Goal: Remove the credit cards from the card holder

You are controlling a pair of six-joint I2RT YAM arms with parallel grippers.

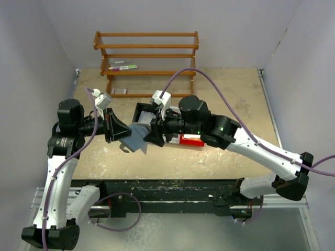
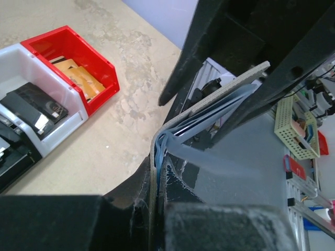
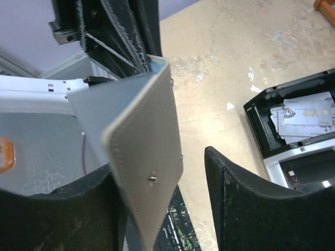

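Grey-blue card holder (image 1: 137, 137) midair, tilted on edge, long axis approx L-R.

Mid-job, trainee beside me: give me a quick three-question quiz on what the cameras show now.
1. True or false: the left tool is shut on the flat grey-blue folding card holder.
2. The red plastic bin holds: A) orange-tan cards B) silver keys C) nothing.
3. Fill in: the tool with jaws standing apart is the ___ one.
Key: 1 true; 2 A; 3 right tool.
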